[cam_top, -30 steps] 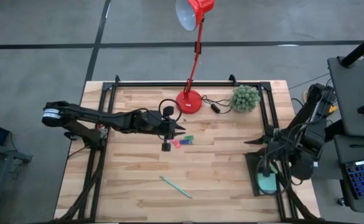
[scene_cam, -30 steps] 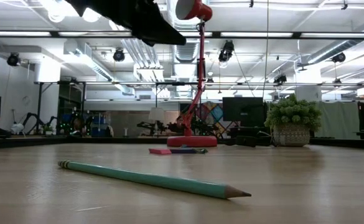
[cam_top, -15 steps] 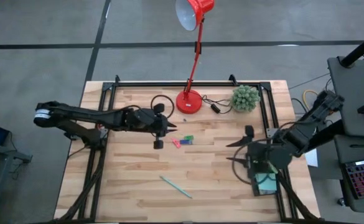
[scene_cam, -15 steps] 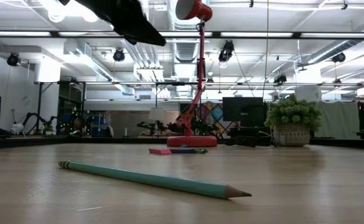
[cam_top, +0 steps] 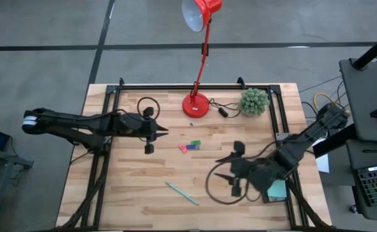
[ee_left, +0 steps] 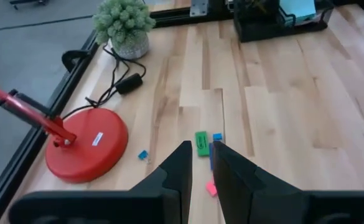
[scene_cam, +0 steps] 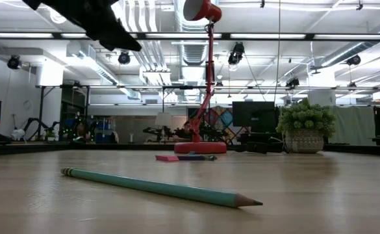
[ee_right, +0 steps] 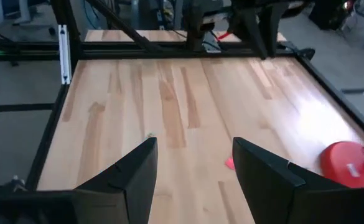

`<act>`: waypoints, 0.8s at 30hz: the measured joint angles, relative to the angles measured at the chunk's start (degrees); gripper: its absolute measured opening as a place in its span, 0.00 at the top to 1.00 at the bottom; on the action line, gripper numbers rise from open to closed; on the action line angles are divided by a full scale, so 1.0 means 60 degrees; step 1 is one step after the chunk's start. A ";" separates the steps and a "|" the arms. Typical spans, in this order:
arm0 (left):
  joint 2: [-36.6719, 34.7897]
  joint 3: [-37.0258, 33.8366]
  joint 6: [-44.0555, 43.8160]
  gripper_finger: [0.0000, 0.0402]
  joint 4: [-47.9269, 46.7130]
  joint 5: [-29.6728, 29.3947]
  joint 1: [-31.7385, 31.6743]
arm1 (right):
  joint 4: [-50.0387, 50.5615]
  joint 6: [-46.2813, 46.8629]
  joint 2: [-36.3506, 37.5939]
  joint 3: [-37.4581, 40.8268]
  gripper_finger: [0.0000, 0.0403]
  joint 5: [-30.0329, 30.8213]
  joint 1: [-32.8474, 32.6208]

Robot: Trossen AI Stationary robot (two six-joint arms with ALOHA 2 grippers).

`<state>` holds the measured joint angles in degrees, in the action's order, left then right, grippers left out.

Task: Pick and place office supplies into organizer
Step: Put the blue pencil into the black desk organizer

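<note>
Teal pencil (cam_top: 182, 193): light, stiff, thin, prone to rolling; best pinched mid-shaft; right gripper (cam_top: 230, 169) spread empty nearby; left gripper (cam_top: 154, 132) nearly closed, empty.

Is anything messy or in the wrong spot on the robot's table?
A bit. The teal pencil lies alone on the wood, and small pink, green and blue pieces sit scattered near the red lamp's base, none inside the organizer at the table's right edge. Nothing looks broken or spilled.

Probably lab: exposed ceiling ducts (scene_cam: 144, 49).
</note>
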<state>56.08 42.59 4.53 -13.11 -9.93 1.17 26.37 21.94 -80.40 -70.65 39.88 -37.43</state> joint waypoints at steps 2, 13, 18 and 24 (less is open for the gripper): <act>-0.0333 -0.0200 -0.0208 0.88 0.0011 -0.0004 0.0000 | 0.0054 0.0309 -0.0511 -0.0321 0.51 -0.0090 0.0078; -0.1702 -0.1494 -0.0957 0.88 0.0365 -0.0196 0.0011 | 0.0392 0.1560 -0.3281 -0.2312 0.51 -0.1852 0.0993; -0.2058 -0.2023 -0.0953 0.88 0.0368 -0.0430 0.0011 | 0.1805 0.2532 -0.4171 -0.3328 0.51 -0.1904 0.1065; -0.2219 -0.2532 -0.0875 0.88 0.0343 -0.0430 0.0011 | 0.2914 0.3615 -0.5222 -0.4403 0.51 -0.2519 0.1117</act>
<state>42.76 27.40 -0.72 -11.05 -12.51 1.23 43.86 43.63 -111.73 -97.07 24.76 -30.72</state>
